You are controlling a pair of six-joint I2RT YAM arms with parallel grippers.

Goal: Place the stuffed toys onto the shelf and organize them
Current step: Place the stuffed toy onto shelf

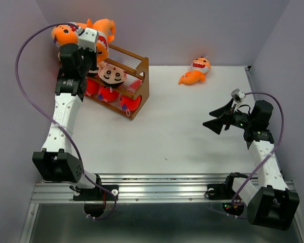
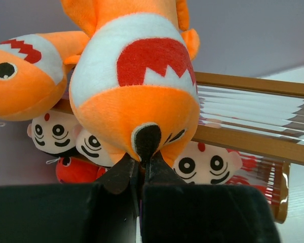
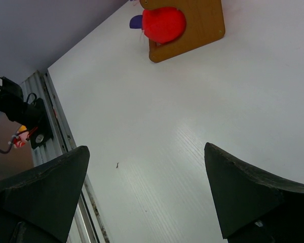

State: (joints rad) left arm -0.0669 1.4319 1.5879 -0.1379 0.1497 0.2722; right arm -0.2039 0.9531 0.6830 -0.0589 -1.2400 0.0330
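Left gripper (image 2: 142,163) pinching the black patch of 1 orange shark (image 2: 137,91), held close by the shelf (image 2: 253,85) top, 2nd shark (image 2: 25,81) just beside it, boy toys (image 2: 207,164) and red sharks (image 1: 109,93) on tiers below, right gripper (image 3: 147,192) spread wide above the table (image 3: 157,101), lone shark (image 1: 195,71) lying well apart from the shelf

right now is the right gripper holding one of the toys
No, the right gripper is wide open, with only the white table showing in the gap.
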